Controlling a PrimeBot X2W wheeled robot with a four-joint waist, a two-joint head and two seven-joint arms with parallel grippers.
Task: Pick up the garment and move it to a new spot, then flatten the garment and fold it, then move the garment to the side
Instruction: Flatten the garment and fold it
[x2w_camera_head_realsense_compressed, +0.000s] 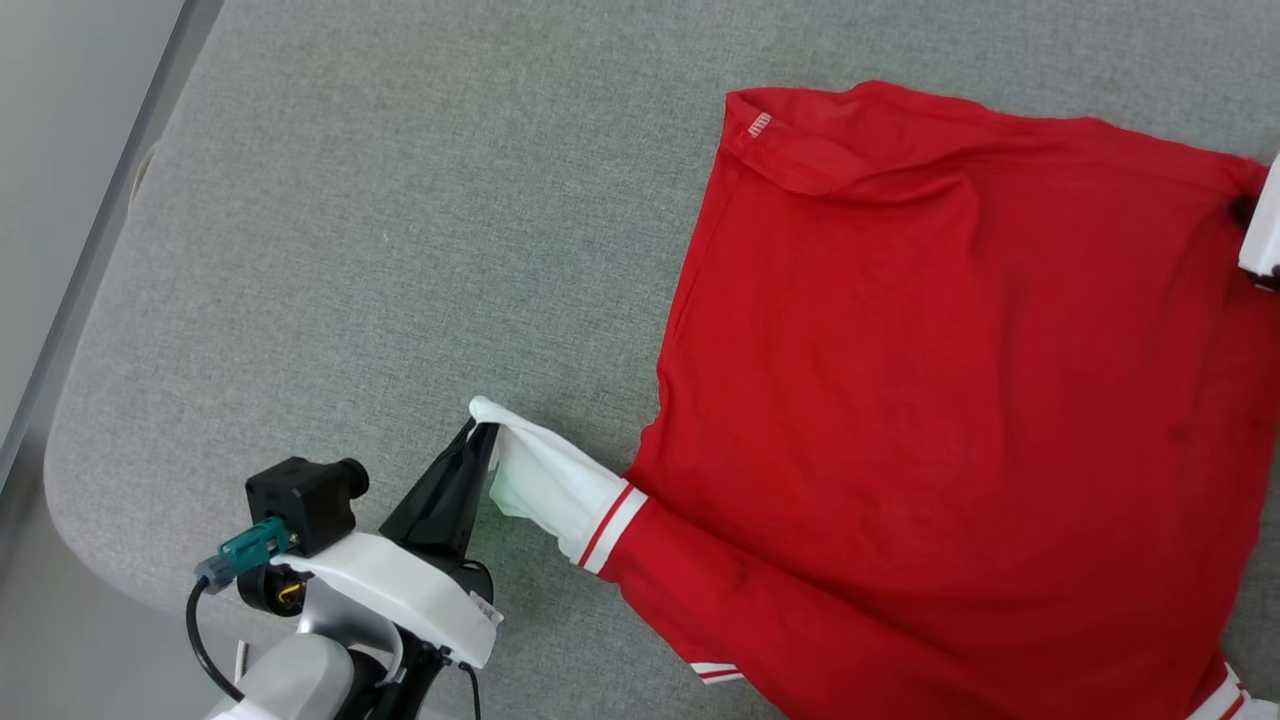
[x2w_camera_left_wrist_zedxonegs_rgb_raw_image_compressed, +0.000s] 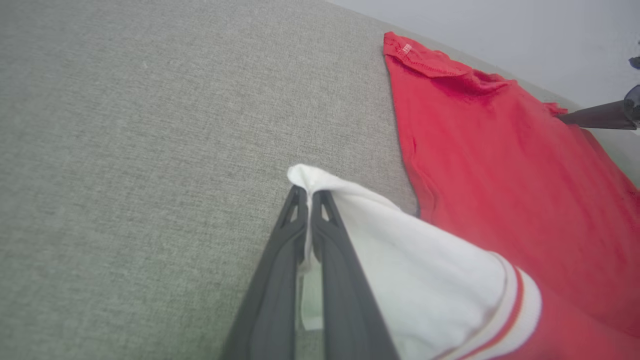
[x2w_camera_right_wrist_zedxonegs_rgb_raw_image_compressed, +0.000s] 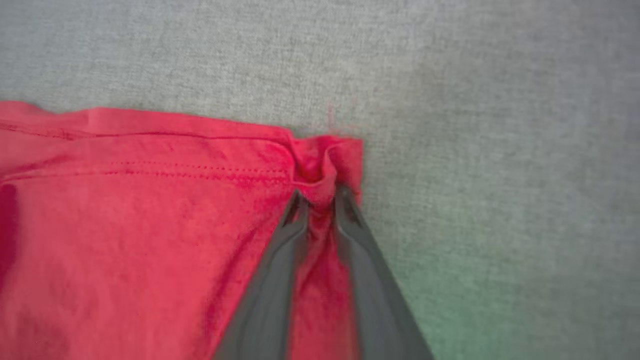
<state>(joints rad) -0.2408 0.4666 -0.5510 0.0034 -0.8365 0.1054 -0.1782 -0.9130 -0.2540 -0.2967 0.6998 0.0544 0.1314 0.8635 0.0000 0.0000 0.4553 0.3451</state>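
Seemingly mid-flattening, the head view has the garment (x2w_camera_head_realsense_compressed: 950, 400) spread on the right half of the grey worktop (x2w_camera_head_realsense_compressed: 400, 200), plain red face up with no lettering showing. Its far hem is turned over in one fold, and the striped trim (x2w_camera_head_realsense_compressed: 612, 525) marks where red meets white. The left end effector (x2w_camera_head_realsense_compressed: 482, 432) pulls the white sleeve (x2w_camera_head_realsense_compressed: 545, 485) out to the side, probably to draw it straight.

From the left wrist, the jaws are fully closed on the sleeve's cuff edge, and the white cloth drapes away from them, slightly lifted.

From the right wrist, the right end effector (x2w_camera_right_wrist_zedxonegs_rgb_raw_image_compressed: 320, 195) sits at the hem corner (x2w_camera_right_wrist_zedxonegs_rgb_raw_image_compressed: 327, 160). Its fingers are narrowly apart with a pucker of red cloth pinched between them, likely as the opposite anchor for stretching.
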